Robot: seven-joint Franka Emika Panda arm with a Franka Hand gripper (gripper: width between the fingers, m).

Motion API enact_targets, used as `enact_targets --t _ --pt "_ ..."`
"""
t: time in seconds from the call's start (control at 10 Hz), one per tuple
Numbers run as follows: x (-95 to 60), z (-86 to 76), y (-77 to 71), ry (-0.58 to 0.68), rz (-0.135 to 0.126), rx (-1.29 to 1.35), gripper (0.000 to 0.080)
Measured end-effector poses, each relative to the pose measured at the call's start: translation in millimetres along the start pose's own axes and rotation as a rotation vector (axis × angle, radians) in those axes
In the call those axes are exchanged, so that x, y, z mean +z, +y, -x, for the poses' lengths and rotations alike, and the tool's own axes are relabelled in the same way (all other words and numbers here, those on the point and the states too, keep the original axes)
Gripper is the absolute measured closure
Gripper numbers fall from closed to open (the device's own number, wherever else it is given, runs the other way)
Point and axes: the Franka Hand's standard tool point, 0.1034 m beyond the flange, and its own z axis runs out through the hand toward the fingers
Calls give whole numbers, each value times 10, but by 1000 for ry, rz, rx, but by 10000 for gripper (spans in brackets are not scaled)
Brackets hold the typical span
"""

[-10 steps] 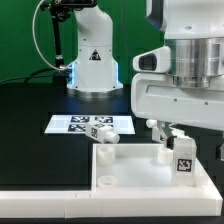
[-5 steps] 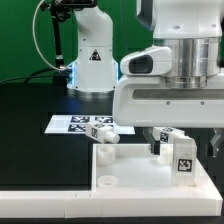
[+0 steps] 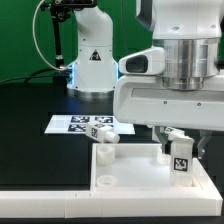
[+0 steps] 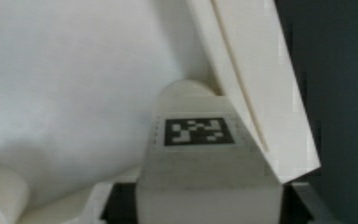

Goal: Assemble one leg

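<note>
Black tabletop [image 3: 30,110]; end effector [image 3: 172,140] grips 1 leg [image 3: 181,154] over the white panel [image 3: 130,172].

End effector [image 3: 172,143] over panel [image 3: 140,172]; leg [image 3: 104,134] in its grip.

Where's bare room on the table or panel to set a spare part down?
Bare black table on the exterior view's left of the marker board. The panel's middle, beside the gripper, is bare too. The panel's corner on the exterior view's right, under the gripper, is crowded.
</note>
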Motion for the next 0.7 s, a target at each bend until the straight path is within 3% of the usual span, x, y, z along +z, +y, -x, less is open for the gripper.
enact_targets --t 0.4,0.6,0.7 --pt "-3 13 -19 -5 4 567 515" --pt "6 24 -38 -12 -23 975 515" --pt "7 32 -24 -21 -51 1123 515"
